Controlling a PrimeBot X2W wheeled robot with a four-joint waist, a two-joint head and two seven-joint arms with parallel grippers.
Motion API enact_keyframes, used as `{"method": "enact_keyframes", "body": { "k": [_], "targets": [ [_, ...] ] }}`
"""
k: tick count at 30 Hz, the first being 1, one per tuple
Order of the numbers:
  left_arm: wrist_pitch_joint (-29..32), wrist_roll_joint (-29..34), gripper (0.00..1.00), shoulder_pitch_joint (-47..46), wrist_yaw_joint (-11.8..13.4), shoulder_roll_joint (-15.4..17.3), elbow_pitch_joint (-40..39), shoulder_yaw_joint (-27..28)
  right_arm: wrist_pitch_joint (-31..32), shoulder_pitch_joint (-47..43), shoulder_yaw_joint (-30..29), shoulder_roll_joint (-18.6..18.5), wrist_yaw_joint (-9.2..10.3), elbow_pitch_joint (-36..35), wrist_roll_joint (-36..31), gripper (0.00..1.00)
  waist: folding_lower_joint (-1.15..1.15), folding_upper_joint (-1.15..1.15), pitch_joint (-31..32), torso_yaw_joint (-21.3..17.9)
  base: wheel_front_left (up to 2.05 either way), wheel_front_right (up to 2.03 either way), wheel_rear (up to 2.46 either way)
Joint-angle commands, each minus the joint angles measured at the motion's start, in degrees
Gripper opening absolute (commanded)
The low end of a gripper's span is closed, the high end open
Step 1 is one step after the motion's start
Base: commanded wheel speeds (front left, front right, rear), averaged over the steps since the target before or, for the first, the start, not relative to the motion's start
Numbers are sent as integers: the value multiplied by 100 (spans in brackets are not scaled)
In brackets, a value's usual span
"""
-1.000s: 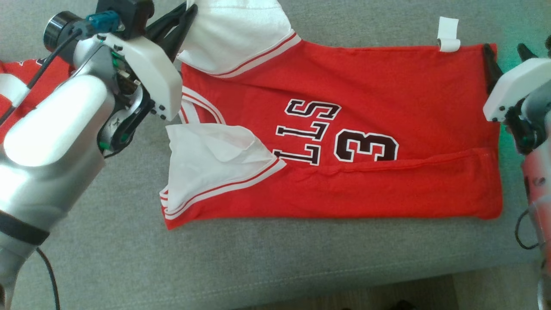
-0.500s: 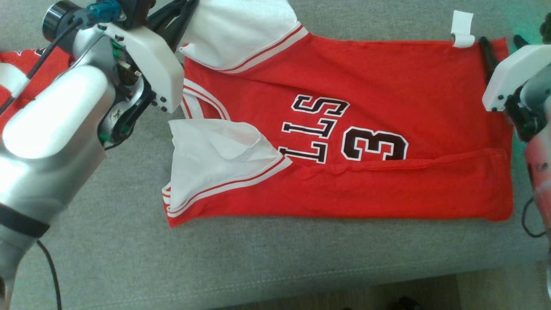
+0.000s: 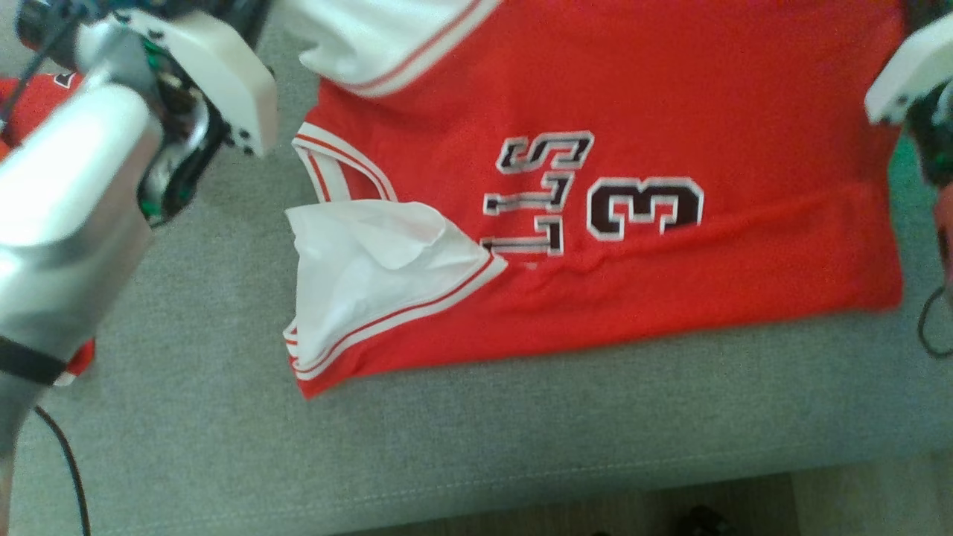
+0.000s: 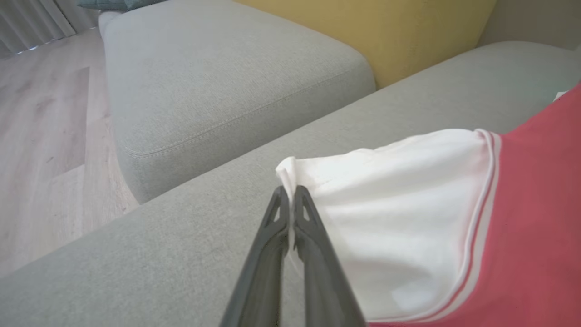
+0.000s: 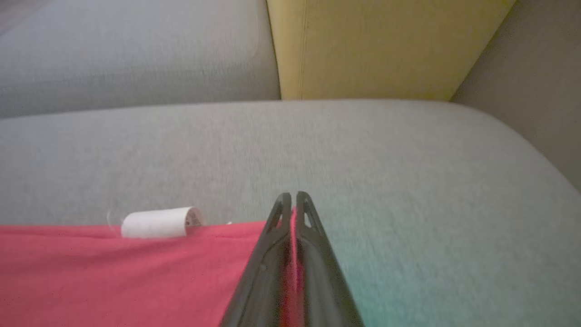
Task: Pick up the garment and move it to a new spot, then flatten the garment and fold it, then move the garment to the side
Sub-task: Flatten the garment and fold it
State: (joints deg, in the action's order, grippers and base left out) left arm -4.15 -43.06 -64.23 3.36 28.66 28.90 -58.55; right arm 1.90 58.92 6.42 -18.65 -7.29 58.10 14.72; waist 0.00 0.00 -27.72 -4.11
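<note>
The garment (image 3: 640, 97) is a red jersey with white sleeves, black lettering and a "3", spread across the grey sofa seat (image 3: 476, 432). Its near long edge is folded over. In the left wrist view my left gripper (image 4: 288, 193) is shut on the tip of the far white sleeve (image 4: 399, 204). In the right wrist view my right gripper (image 5: 292, 198) is shut on the jersey's red hem corner (image 5: 136, 277), beside a curled white tag (image 5: 159, 222). Both white wrist housings sit at the top corners of the head view, left (image 3: 216, 67) and right (image 3: 908, 67).
A yellow cushion (image 5: 376, 45) leans at the sofa back. Another grey seat cushion (image 4: 218, 77) and wooden floor (image 4: 41, 136) lie beyond the left arm. A second red cloth (image 3: 30, 104) lies under my left forearm. The sofa's front edge (image 3: 476, 491) runs along the bottom.
My right gripper has closed on the hem corner. My grippers have pulled the jersey toward the top of the head view, so the jersey's far edge now runs off the top, and both held corners look raised.
</note>
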Motion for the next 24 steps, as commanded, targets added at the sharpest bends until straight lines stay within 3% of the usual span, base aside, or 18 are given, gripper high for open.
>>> {"method": "enact_keyframes", "body": {
  "k": [1, 10, 17, 24],
  "targets": [
    [-76, 40, 0, -430, 68, 199, -15, 327, -139, 186, -18, -116, -20, -175, 26, 0, 0, 0, -39, 6, 0, 0, 0],
    [-457, 175, 0, -1145, 82, -75, 724, 497, -800, 1000, -316, -85, -20, 126, -345, 0, 0, 0, -289, 53, 0, 0, 0],
    [-739, 255, 0, -1294, -127, -448, 1307, 377, -963, 1119, -225, 49, -20, 536, -518, 0, 0, 0, -270, 154, 0, 0, 0],
    [-900, 320, 0, -923, -297, -378, 1343, 213, -1061, 878, -139, -18, -20, 855, -481, 0, 0, 0, 18, 212, 0, 0, 0]
  ]
}}
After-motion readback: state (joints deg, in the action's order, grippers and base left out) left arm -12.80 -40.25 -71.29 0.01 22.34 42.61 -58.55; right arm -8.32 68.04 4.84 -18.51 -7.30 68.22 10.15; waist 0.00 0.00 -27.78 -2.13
